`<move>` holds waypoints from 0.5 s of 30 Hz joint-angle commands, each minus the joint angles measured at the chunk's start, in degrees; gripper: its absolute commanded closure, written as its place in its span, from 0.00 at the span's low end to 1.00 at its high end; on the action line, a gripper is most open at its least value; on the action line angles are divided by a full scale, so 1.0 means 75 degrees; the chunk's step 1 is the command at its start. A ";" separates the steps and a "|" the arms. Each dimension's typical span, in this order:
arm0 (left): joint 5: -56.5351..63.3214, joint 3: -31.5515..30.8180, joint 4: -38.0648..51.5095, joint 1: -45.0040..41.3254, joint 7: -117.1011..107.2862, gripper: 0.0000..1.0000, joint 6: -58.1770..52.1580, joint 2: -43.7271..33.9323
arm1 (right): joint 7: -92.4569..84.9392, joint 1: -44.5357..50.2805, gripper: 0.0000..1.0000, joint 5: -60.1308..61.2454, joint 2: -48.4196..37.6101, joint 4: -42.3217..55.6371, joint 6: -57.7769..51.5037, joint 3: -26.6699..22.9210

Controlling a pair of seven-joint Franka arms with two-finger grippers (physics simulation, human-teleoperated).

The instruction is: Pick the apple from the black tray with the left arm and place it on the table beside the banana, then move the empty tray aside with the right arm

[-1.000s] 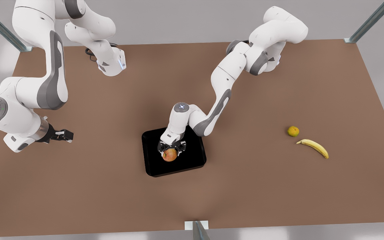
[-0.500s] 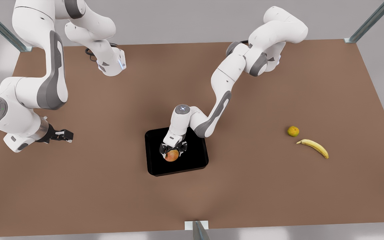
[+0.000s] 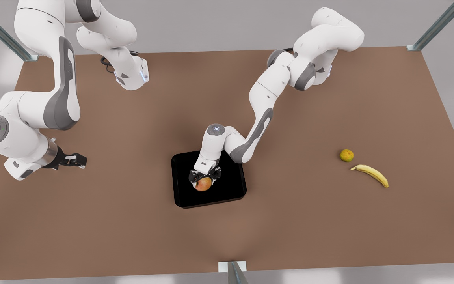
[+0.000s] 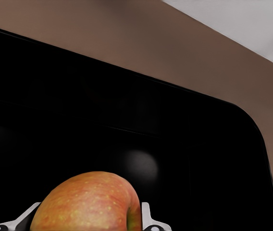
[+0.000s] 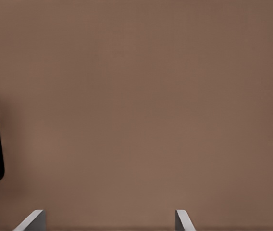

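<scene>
We were at the pickup: our left hand (image 3: 205, 178) was clamped on the apple (image 3: 203, 184) over the black tray (image 3: 231, 193). Next we judged it called for a straight lift, then a carry across the tabletop (image 3: 309, 221) to the banana (image 3: 370, 174). Our right hand (image 3: 78, 159) waited wide apart, well aside.

A plain pale grey wall (image 3: 219, 23) rises behind, with slanted grey metal frame struts (image 3: 440, 24) at the corners.
</scene>
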 commanded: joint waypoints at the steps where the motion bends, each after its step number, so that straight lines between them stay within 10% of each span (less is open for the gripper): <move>1: 0.0006 -0.0004 0.0003 0.0000 -0.0297 0.02 0.0007 -0.0021 | -0.0005 0.0009 0.00 0.0006 -0.0001 0.0004 -0.0003 -0.0003; 6: 0.0006 -0.0004 0.0003 0.0000 -0.0297 0.17 0.0007 -0.0021 | -0.0005 -0.0003 0.00 0.0006 -0.0012 0.0004 -0.0003 -0.0003; 15: -0.0041 -0.0086 -0.0044 0.0000 0.0008 0.17 -0.0497 -0.0244 | -0.0005 -0.0003 0.00 0.0006 -0.0012 0.0004 -0.0003 -0.0003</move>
